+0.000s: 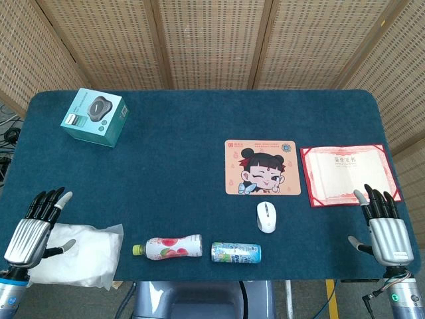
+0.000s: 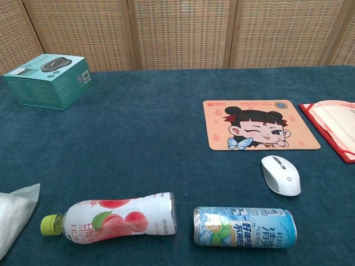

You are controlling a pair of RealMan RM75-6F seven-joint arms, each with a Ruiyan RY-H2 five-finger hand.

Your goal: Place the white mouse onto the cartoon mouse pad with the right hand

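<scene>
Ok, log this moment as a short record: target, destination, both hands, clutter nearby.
target: white mouse lying on the blue table, untouched
destination: cartoon mouse pad, just beyond the mouse, nothing on it
right hand: holds nothing, fingers apart, at the table's near right edge, away from the mouse
left hand: holds nothing, fingers apart, by the white bag
clutter: can and peach bottle lying on their sides near the front edge; red certificate right of the pad; teal box far left
</scene>
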